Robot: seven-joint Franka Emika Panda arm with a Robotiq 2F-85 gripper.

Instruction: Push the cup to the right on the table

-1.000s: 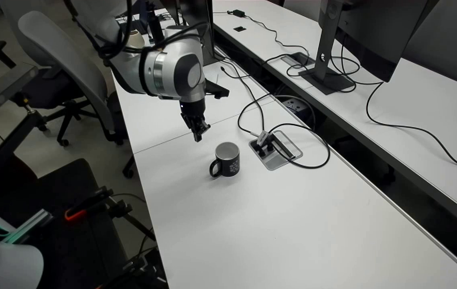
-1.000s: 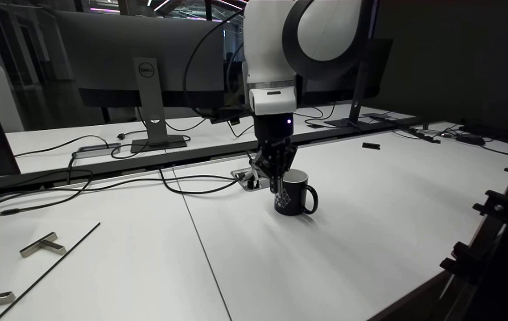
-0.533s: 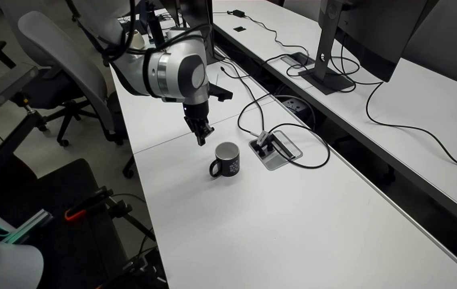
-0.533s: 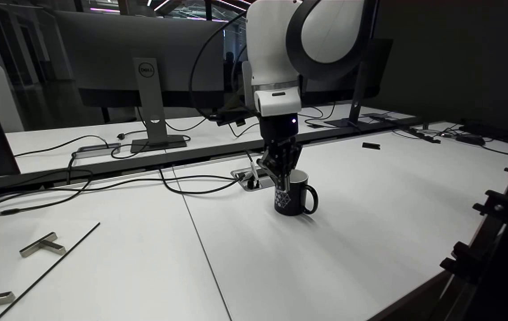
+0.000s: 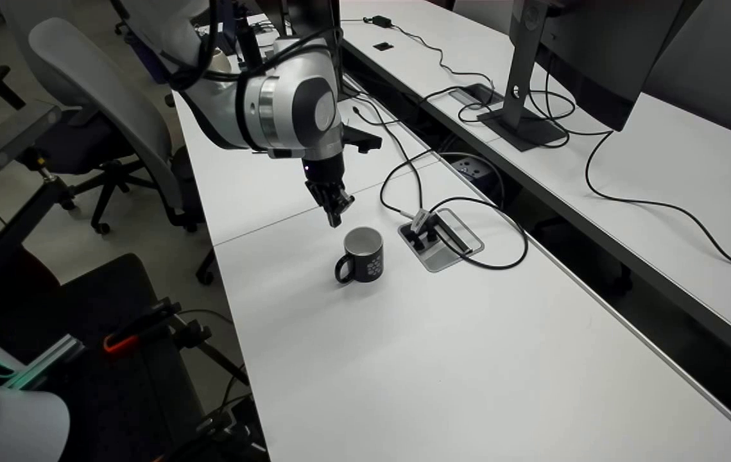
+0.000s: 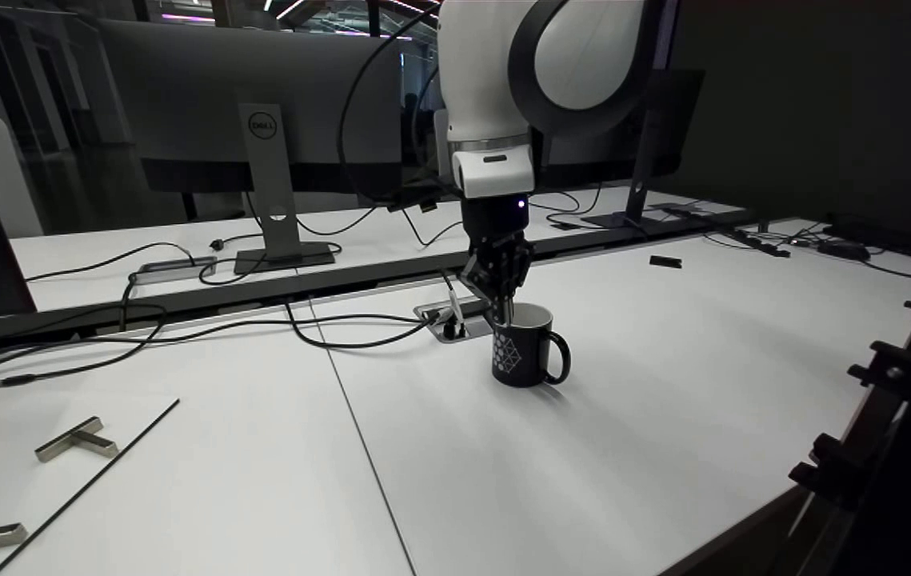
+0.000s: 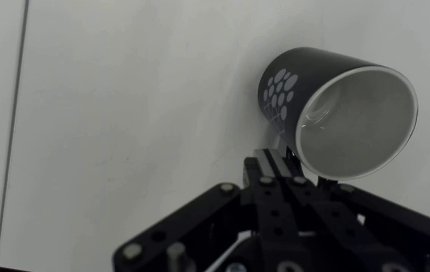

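Your pincer (image 7: 268, 153) is closed; near it stands the cup (image 7: 337, 113); behind it, the monitor stand (image 6: 275, 186) reads "DELL".

The cup (image 7: 338, 112) looks satin-smooth outside — glossy within, highlights at nine o'clock in the wrist view. I'd call the table (image 5: 436, 359) smooth, softly sheened. The gripper (image 7: 267, 154) looks matt, its bolts (image 7: 132, 251) bright metal; a polished metal band (image 5: 267, 114) rings the smooth arm (image 5: 285, 106). Towards the cup's nine o'clock, in an exterior view — dull metal bars (image 6: 69, 442).
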